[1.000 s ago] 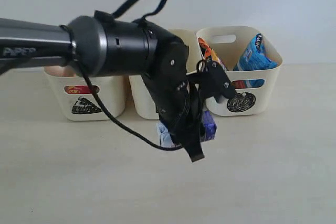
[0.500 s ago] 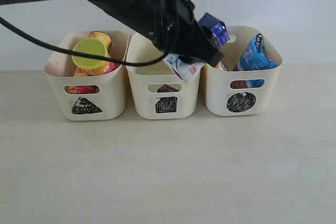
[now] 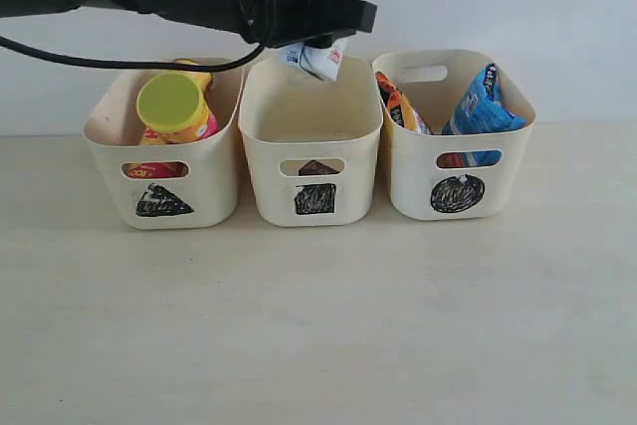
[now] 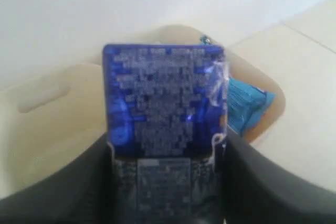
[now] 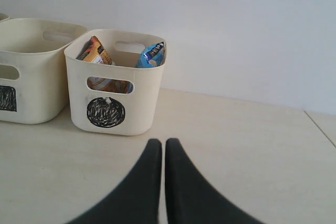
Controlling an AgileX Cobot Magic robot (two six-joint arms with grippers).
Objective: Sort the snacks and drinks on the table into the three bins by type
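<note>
left pincer (image 3: 333, 19): clenched on the blue-and-white box-shaped carton (image 3: 320, 59); it is clamped by its two side faces between the dark fingers (image 4: 79, 182).
carton position: held in the air, tilted, blue end up and white end down, clear of every rim.
reason for hold: carton is judged a drink; it is carried high so the bin wall is cleared before it is let go.
below the pincer: the cream plastic bin with the black square mark (image 3: 269, 166); a dark shape is seen through its slot handle, probably the other carton, but this cannot be confirmed.
arm side of the pincer: the cream bin with the triangle mark (image 3: 109, 166), loaded with the pink canister with lime-yellow lid (image 3: 171, 102) and the yellow canister (image 3: 194, 69).
far side of the pincer: the cream bin with the circle mark (image 3: 408, 181), loaded with the orange-brown crinkly bag (image 3: 401, 106) and the blue crinkly bag (image 3: 483, 102).
carton look: deep blue face covered in fine white print, too blurred to be read; a clear strip is stuck along one edge, possibly a straw wrapper.
right pincer (image 5: 159, 153): clenched on nothing, fingertips touching, parked well above the pale beige table (image 3: 318, 325) away from the circle bin.
progress: no loose items are seen on the table; the carton is judged the last one.
</note>
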